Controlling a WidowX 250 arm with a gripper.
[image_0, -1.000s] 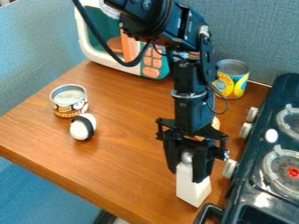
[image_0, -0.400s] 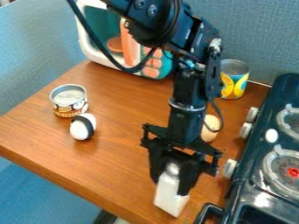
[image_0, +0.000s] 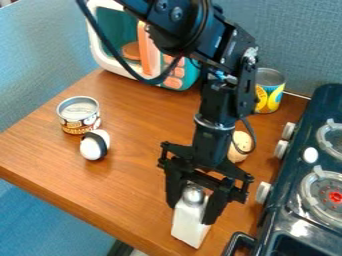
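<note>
Fingers (image_0: 173, 192) of the black gripper (image_0: 192, 213) stand apart, one on each side of the silver cap and upper body of a white shaker (image_0: 190, 227); whether they press on it, one cannot tell. The shaker is near the front edge of the brown wooden counter (image_0: 127, 190), tilted a little in the view, with its cap upward between the fingers. Above it, the black arm (image_0: 217, 102) comes down from the top edge, with a dark cable looping out to its left. Just behind the gripper and partly hidden by it is a pale tan, rounded object (image_0: 238, 150). Toward the left of the counter sits a short tin can (image_0: 79, 117) with a patterned label and a bare metal lid, and just in front of it lies a white, egg-like object (image_0: 91, 148) with a black band around it. At the back, a toy microwave (image_0: 95, 40) in white and teal has an orange handle and orange buttons. Farther right, behind the arm, a yellow and blue can (image_0: 270, 97) stands upright. Along the right side is a dark toy stove (image_0: 284, 210) with pale knobs and grey burner rings, one with a red center.
</note>
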